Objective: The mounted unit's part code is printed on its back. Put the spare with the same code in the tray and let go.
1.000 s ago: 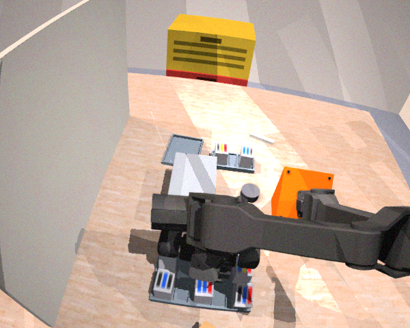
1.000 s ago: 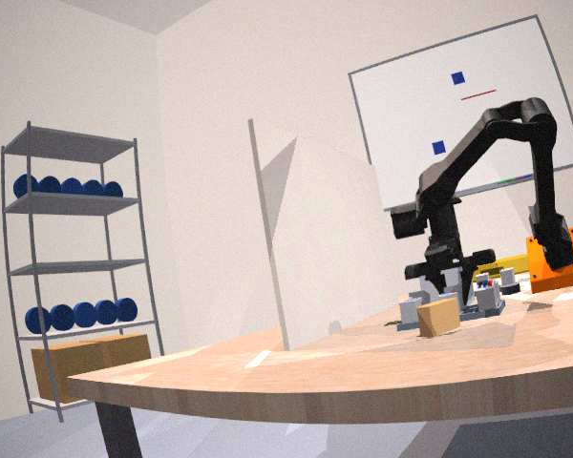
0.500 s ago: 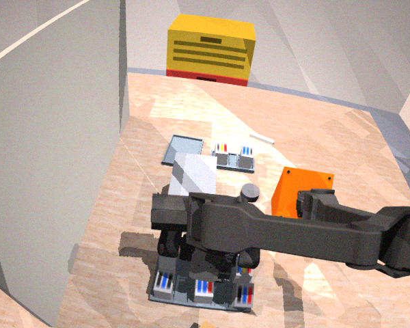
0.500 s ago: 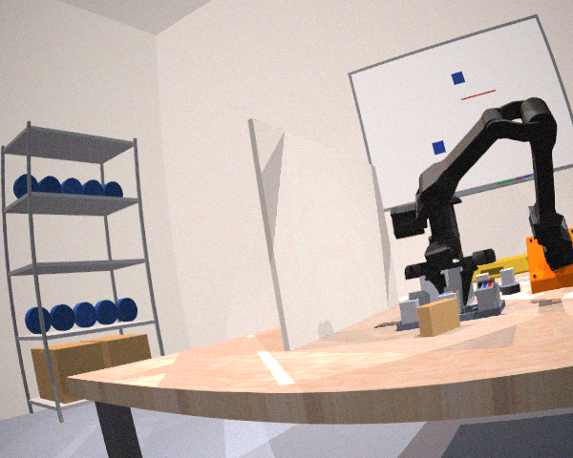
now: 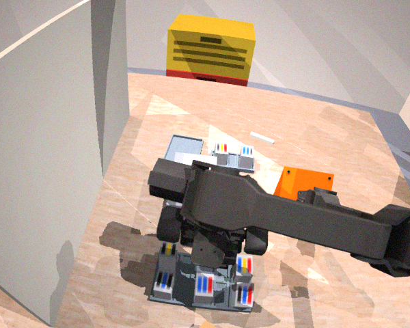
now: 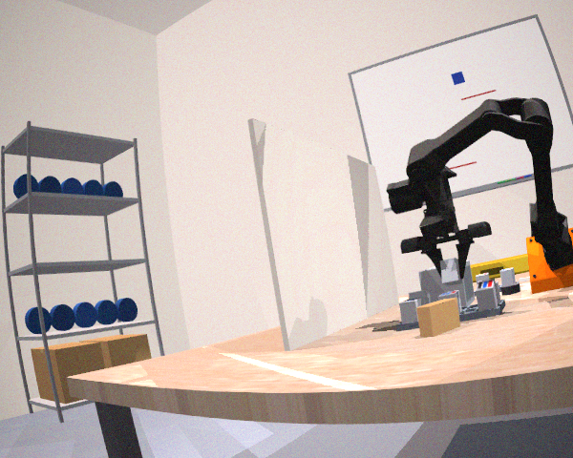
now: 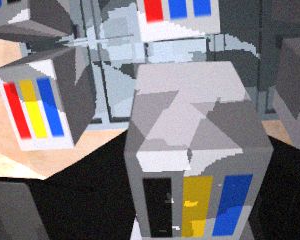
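Observation:
My gripper (image 6: pixel 451 277) is shut on a grey spare (image 7: pixel 190 115) (image 6: pixel 450 270) with black, yellow and blue stripes. It holds the spare above the dark spare rack (image 5: pixel 183 292) (image 6: pixel 489 313); the arm hides it in the top view. Still in the rack are a red-yellow-blue spare (image 7: pixel 37 110) (image 5: pixel 244 264), a red-blue-blue spare (image 7: pixel 177 10) (image 5: pixel 204 283) and several others. The shallow grey tray (image 5: pixel 186 145) lies empty-looking beyond the arm. A pale block (image 5: pixel 198 158) by the tray is mostly hidden; no mounted unit's code is readable there.
A small rack (image 5: pixel 245 170) with two striped units stands right of the tray. A tall pale panel (image 5: pixel 50 158) (image 6: pixel 316 246) rises on the left. The orange arm base (image 5: pixel 304 180) (image 6: pixel 556 281), a white bar (image 5: pixel 262 137) and a tan block (image 6: pixel 438 318) also stand or lie on the table.

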Robot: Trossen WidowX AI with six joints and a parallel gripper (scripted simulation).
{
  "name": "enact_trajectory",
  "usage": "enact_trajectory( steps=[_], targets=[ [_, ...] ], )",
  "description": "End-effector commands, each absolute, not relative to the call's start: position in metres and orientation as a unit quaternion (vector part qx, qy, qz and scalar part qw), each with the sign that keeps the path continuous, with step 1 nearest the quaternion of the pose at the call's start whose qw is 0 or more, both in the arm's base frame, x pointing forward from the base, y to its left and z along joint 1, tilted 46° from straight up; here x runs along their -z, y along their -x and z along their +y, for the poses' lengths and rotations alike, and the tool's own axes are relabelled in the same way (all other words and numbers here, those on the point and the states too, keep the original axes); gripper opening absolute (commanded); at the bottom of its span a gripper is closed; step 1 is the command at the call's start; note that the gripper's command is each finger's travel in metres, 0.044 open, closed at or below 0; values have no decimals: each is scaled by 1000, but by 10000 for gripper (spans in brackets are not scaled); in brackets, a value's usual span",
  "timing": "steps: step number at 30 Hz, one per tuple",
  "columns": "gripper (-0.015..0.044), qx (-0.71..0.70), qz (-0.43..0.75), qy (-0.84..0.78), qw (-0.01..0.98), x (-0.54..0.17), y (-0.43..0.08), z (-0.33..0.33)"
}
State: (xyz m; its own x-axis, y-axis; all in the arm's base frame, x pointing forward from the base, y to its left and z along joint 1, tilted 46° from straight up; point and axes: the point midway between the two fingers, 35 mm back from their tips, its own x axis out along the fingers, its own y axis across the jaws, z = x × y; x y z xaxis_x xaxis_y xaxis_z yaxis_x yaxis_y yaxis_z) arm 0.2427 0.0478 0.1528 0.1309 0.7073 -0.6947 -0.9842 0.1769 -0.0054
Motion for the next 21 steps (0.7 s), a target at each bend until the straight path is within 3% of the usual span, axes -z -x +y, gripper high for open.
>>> enact_trajectory(
  steps=[1, 21],
  targets=[
    [0, -593, 284, 243, 713, -169, -240, 32],
    [0, -591, 281, 247, 714, -198, -226, 13]
  ],
)
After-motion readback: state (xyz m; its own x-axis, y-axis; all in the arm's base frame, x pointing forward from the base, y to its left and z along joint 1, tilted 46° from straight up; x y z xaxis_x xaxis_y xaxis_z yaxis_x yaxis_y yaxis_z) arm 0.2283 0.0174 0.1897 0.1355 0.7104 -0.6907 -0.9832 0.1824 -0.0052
